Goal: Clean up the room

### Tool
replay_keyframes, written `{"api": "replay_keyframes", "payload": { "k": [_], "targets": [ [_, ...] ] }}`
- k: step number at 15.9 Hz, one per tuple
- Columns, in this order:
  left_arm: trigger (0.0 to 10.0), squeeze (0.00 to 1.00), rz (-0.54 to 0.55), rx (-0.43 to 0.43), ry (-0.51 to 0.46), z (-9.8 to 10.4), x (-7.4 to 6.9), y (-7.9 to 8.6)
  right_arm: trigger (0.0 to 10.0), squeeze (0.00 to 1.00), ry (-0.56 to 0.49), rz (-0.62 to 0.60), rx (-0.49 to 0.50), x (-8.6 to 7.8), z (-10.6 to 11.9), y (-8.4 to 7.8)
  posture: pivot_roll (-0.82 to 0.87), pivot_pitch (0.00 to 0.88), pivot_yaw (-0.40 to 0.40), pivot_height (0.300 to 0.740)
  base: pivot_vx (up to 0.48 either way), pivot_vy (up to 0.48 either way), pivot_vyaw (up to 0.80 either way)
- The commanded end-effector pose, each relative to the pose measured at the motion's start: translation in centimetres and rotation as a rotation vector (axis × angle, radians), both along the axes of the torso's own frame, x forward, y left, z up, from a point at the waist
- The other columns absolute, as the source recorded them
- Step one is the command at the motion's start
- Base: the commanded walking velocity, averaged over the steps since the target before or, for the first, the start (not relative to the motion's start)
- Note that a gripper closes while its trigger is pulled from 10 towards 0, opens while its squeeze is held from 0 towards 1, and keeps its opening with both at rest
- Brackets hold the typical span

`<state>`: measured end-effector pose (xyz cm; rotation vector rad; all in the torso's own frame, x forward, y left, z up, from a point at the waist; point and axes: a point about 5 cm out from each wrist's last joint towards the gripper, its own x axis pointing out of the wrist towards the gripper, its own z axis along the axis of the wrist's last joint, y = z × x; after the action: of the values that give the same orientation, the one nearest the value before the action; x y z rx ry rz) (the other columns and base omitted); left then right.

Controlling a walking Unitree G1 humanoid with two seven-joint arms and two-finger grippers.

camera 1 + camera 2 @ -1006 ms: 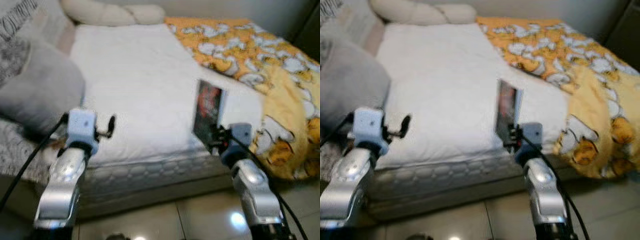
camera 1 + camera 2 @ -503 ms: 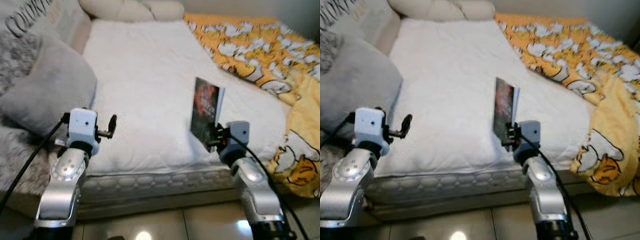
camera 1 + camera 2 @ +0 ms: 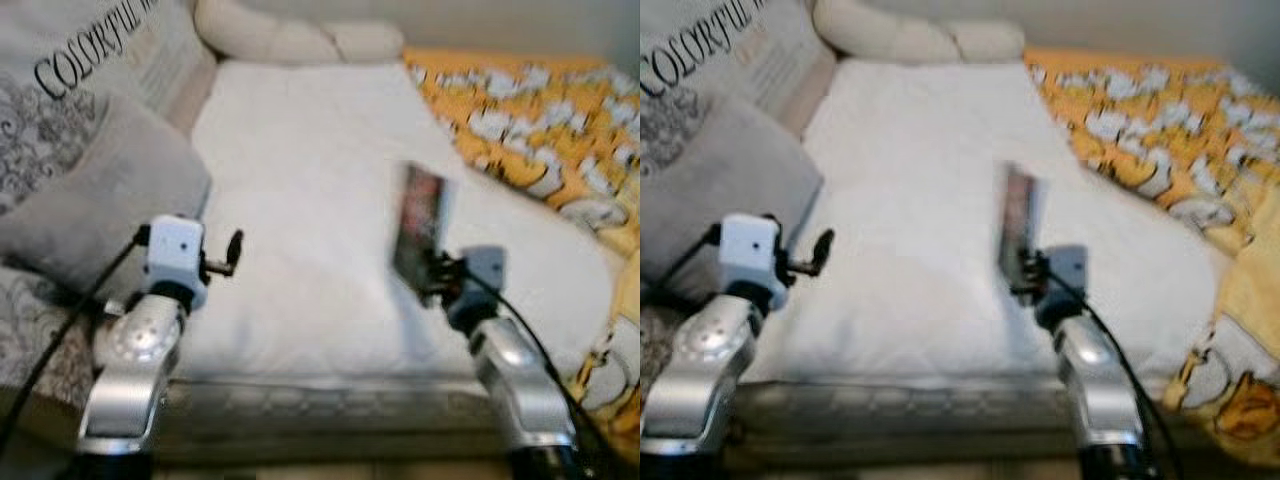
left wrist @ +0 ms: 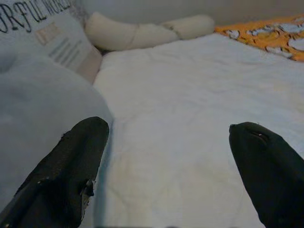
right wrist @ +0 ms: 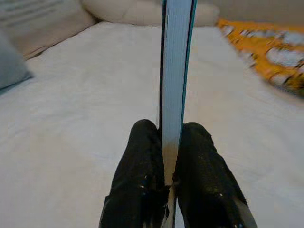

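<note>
One book (image 3: 420, 222), held upright w/ both fingers of the right gripper (image 5: 169, 164) clamped on its lower edge, above the white bed (image 3: 320, 180) near the front edge. Left gripper (image 4: 171, 156) has fingers spread wide, nothing between them, over the bed's left side beside a grey pillow (image 3: 100, 205). One printed cushion (image 3: 90, 70) w/ lettering behind it, one long cream pillow (image 3: 300, 38) at the head. One orange patterned blanket (image 3: 530, 120) on the bed's right side. Head views blurred.
</note>
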<state>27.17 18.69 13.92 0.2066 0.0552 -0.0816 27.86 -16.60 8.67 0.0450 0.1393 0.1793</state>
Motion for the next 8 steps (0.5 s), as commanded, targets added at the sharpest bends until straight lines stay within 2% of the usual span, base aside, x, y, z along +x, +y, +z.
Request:
{"api": "replay_keyframes", "payload": {
  "k": [1,4,7,8],
  "targets": [
    [10.0,0.18,0.009,0.005,-0.001,0.12,-0.05,0.44,10.0,0.0,-0.06,0.034,0.017,0.53,1.38,0.99,0.05,0.0,-0.066,0.74,0.356,0.0,0.0],
    [10.0,0.18,0.011,0.004,0.0,0.09,-0.09,0.5,10.0,0.0,-0.066,0.062,-0.012,0.43,1.51,1.23,0.05,0.0,-0.066,0.74,0.36,0.0,0.0],
    [10.0,0.18,0.008,0.01,0.001,0.02,-0.23,0.47,10.0,0.0,-0.071,0.086,-0.009,0.17,1.59,1.47,0.05,0.0,-0.068,0.74,0.358,0.0,0.8],
    [10.0,0.18,0.007,0.011,0.001,0.0,-0.3,0.46,10.0,0.0,-0.065,0.082,0.014,0.09,1.56,1.41,0.06,0.0,-0.068,0.74,0.356,0.0,0.0]
  ]
}}
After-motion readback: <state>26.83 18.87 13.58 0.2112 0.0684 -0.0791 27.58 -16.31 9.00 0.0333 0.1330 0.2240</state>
